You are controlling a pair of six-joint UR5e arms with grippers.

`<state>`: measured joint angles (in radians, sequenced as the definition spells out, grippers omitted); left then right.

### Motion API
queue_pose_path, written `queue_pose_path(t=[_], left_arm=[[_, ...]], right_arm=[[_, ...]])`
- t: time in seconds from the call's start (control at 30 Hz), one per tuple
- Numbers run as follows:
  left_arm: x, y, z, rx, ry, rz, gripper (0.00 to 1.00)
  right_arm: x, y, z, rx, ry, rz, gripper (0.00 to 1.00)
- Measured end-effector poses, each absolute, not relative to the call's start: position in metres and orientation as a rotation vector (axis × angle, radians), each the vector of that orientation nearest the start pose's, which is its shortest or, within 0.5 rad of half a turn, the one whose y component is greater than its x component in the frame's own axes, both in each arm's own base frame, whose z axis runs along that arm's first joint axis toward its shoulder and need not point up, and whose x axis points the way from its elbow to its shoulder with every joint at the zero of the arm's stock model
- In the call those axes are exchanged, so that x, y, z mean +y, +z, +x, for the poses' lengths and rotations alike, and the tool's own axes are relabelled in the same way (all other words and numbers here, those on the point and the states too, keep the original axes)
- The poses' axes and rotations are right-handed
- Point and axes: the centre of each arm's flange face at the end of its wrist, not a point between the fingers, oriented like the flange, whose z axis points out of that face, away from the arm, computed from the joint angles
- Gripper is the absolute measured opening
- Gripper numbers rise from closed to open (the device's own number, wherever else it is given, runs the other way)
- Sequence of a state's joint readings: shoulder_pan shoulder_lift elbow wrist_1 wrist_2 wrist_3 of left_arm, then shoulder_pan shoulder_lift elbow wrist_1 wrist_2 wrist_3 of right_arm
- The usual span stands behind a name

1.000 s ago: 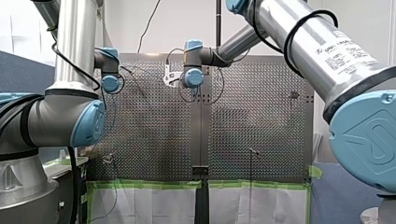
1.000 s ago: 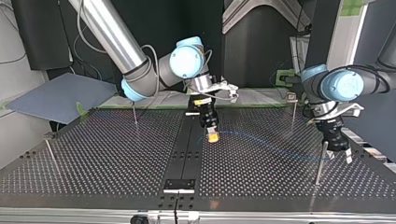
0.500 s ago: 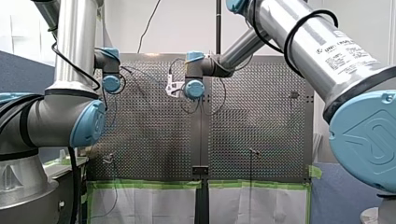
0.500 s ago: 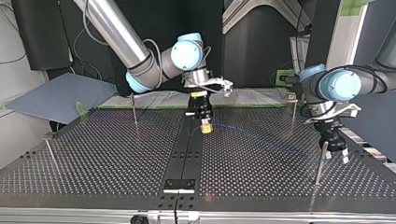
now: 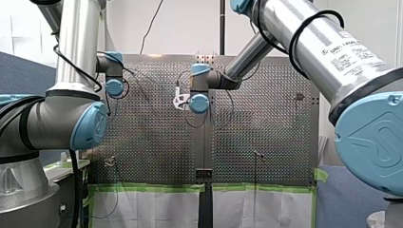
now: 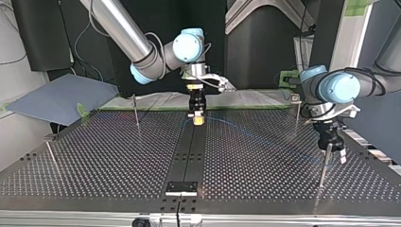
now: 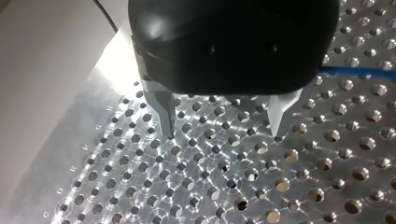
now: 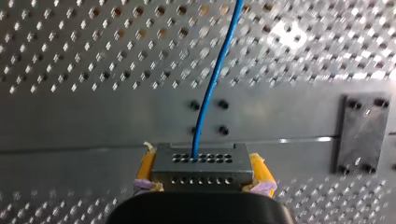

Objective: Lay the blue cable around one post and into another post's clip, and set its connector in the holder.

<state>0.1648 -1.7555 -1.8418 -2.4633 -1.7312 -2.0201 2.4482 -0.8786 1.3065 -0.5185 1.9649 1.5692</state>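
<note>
My right gripper (image 8: pixel 201 186) is shut with its yellow pads on a dark grey connector block (image 8: pixel 201 165). The blue cable (image 8: pixel 215 79) runs out of the block and away over the perforated plate. In the top view this gripper (image 6: pixel 198 120) hangs low over the black centre strip (image 6: pixel 188 156) near the table's back edge. From there the cable (image 6: pixel 246 130) arcs faintly to the view's right. My left gripper (image 7: pixel 223 135) is open, its metal fingers (image 7: pixel 163 112) just above the plate with nothing between them. It (image 6: pixel 333 152) hovers by the top of a thin post (image 6: pixel 323 166).
More thin posts stand at the back right (image 6: pixel 297 113), back left (image 6: pixel 135 111) and left edge (image 6: pixel 49 151) of the top view. A small black plate (image 6: pixel 181 187) sits at the near end of the centre strip. Another bolted plate (image 8: pixel 362 133) lies beside the connector.
My right gripper has carried the connector toward the top view's left and back edge. My left gripper has shifted slightly the same way, closer to the post's top.
</note>
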Motion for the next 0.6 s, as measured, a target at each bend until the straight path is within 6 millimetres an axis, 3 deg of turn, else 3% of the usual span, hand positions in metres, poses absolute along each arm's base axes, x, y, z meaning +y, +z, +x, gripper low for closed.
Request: queue_pose_path(t=[0.6], left_arm=[[-0.032, 0.331, 0.559, 1.249, -0.134, -0.529, 1.00]], right_arm=[[-0.398, 0.181, 0.577, -1.013, 1.545, 1.383, 0.00]])
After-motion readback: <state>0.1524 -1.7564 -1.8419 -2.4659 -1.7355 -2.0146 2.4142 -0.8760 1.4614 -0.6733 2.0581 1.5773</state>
